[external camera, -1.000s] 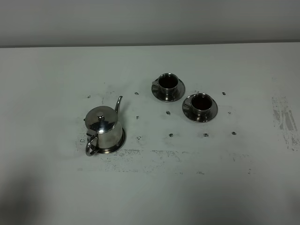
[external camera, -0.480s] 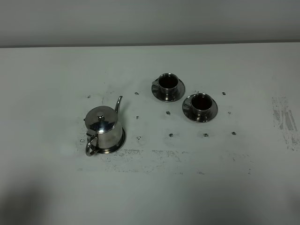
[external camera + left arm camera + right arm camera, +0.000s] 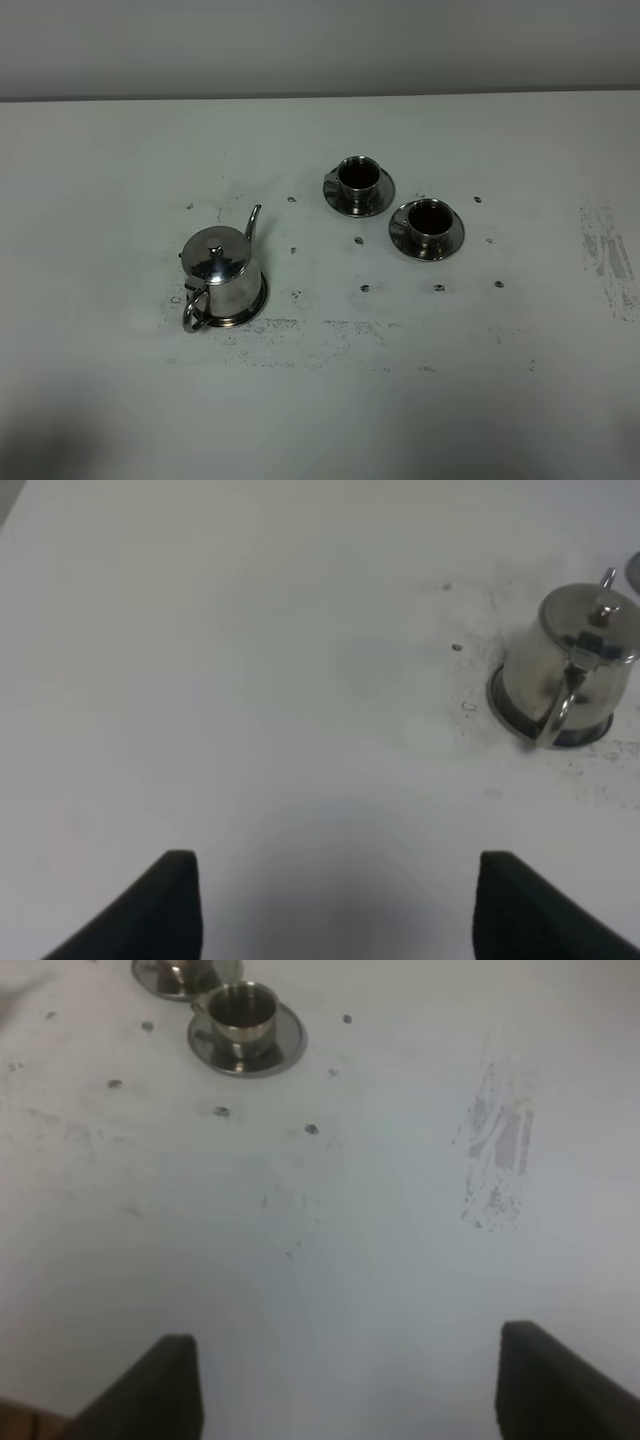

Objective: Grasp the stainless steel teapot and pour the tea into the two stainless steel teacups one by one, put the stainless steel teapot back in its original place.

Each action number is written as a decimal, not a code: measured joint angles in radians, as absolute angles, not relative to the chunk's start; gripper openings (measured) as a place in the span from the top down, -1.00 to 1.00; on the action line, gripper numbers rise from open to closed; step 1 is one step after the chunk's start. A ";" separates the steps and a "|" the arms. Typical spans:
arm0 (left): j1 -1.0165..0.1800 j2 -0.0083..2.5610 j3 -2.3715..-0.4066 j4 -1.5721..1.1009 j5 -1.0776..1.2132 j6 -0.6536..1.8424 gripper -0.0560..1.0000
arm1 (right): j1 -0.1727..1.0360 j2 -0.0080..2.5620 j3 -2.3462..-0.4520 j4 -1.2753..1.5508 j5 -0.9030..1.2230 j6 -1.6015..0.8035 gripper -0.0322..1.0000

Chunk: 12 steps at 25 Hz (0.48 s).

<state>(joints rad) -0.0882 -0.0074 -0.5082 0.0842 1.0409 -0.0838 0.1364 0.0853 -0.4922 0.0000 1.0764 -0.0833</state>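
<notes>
The high camera looked down on the white table [image 3: 120,400] from the robot's side, tilted toward the far edge and set well back, taking in the teapot [image 3: 222,270] on the left and both teacups [image 3: 358,177] [image 3: 430,219] on the right. The left wrist camera sat low over the near table, facing forward past its own fingertips [image 3: 160,905] — it shared the teapot [image 3: 572,670] with the high view, seen from the handle side. The right wrist camera faced forward too, past its fingertips [image 3: 150,1385], and shared the nearer teacup [image 3: 243,1010] plus the scuffed patch [image 3: 497,1155] — the other cup was cut off at the frame edge.
</notes>
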 joint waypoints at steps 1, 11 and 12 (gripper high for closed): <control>-0.088 -0.007 -0.508 0.084 1.041 -0.083 -0.16 | 0.136 0.085 -0.492 0.000 1.076 -0.083 -0.21; 0.030 -0.008 -0.507 0.085 1.041 -0.082 -0.16 | 0.136 0.085 -0.492 0.000 1.076 -0.083 -0.21; 0.030 -0.008 -0.507 0.085 1.041 -0.082 -0.16 | 0.136 0.085 -0.492 0.006 1.076 -0.083 -0.21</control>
<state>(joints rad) 0.0297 -0.0077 -0.5071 0.0849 1.0409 -0.0817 0.1364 0.0853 -0.4922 0.0059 1.0764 -0.0833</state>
